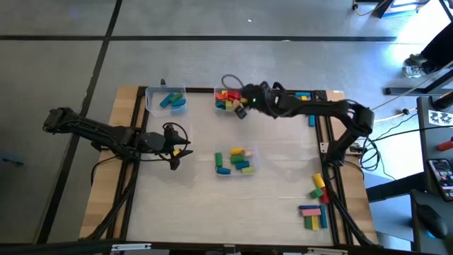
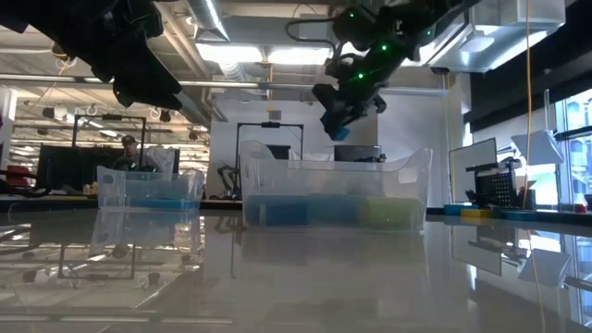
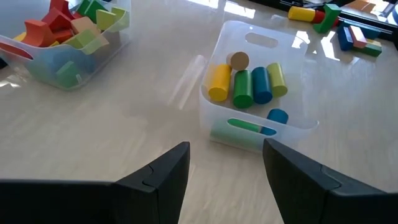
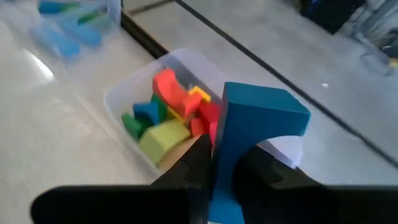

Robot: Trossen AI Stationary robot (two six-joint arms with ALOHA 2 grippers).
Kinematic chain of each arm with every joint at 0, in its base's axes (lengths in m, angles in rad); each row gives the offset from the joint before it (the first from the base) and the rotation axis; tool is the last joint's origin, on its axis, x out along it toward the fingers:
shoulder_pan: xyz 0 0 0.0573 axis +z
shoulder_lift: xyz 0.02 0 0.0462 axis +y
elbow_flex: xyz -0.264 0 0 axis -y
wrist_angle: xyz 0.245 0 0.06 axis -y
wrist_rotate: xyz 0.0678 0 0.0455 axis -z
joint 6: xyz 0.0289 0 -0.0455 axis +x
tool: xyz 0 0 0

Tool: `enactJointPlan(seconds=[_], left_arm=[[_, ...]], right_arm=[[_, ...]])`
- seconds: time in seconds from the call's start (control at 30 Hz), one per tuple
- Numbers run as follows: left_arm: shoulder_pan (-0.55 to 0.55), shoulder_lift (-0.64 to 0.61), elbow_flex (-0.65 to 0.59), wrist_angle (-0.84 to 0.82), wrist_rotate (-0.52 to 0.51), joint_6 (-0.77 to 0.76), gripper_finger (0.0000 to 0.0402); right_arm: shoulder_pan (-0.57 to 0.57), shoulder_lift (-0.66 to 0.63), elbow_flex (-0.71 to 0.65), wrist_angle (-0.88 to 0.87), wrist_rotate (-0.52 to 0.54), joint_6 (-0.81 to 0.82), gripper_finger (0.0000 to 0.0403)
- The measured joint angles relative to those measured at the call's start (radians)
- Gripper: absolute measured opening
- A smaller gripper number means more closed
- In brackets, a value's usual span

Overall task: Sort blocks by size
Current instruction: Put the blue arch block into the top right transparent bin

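Right claw (image 4: 214, 174) holds a teal block (image 4: 261, 124) upright, long axis standing between the jaws, clamped narrow on its lower end. Claw hangs above the far middle tub (image 1: 228, 99), which already holds a jumble of red, yellow, green and blue blocks (image 4: 168, 112). In the right wrist view the tub sits just below and ahead of the held block; a drop there looks like the step in hand, though whether the block is fully over the rim I cannot tell.

Left claw (image 3: 224, 168) waits well above the worktop (image 1: 269, 205), jaws wide, empty, facing the centre tub (image 3: 261, 134) of cylinder-like blocks.

Third tub (image 1: 166, 99) at far left holds blue pieces. Loose blocks (image 1: 315, 209) lie near the worktop's right edge, well apart from both claws; right arm nearer.

Nothing visibly blocks the descent.
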Motion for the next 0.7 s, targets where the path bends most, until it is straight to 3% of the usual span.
enactJointPlan(seconds=[0.1, 0.33, 0.7], left_arm=[[0.000, 0.000, 0.000, 0.000, -0.001, 0.004, 0.0198], [0.001, 0.000, 0.000, 0.005, -0.046, 0.013, 0.0198], [0.003, 0.000, 0.000, 0.014, -0.051, -0.010, 0.0198]], right_arm=[[-0.054, 0.000, 0.000, 0.053, -0.060, 0.001, 0.0056], [-0.125, 0.000, 0.000, 0.102, -0.071, 0.049, 0.0057], [-0.150, 0.113, 0.000, 0.242, -0.117, 0.021, 0.0058]])
